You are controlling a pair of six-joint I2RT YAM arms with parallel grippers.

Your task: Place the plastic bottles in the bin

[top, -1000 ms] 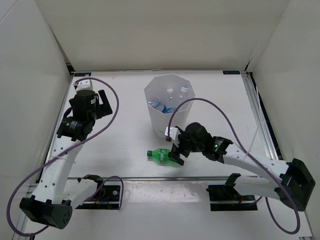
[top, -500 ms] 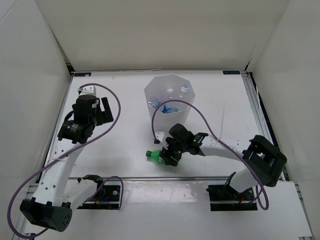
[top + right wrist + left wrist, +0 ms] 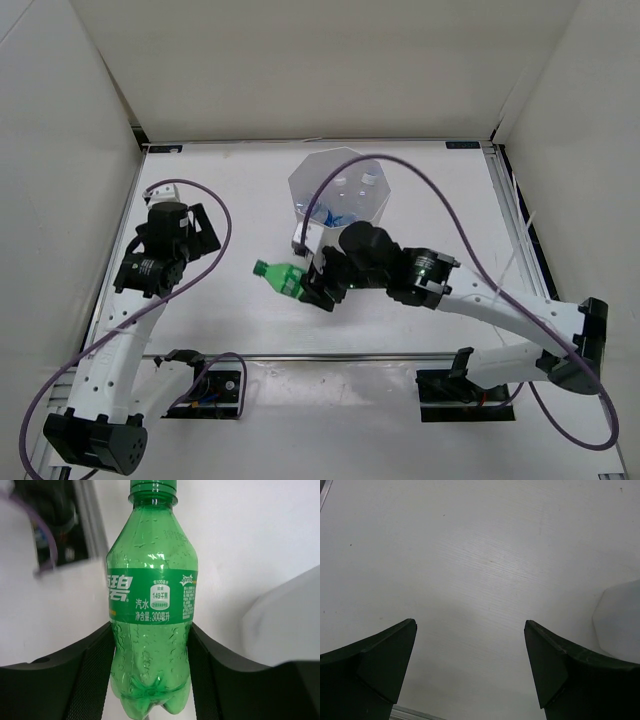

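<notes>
the right gripper (image 3: 316, 287) is clamped on the lower body of a green soda bottle (image 3: 150, 610), one finger on each side below the label. the bottle is translucent green with a green cap, a green band printed with white chinese characters and a small sprite logo, and droplets on its walls. it is held just beside the bin's (image 3: 300, 182) near-left side, cap pointing left. clear bottles (image 3: 345, 200) with white caps lie inside the bin. the left gripper (image 3: 470, 665) hangs spread wide over the table (image 3: 240, 190), holding nothing.
</notes>
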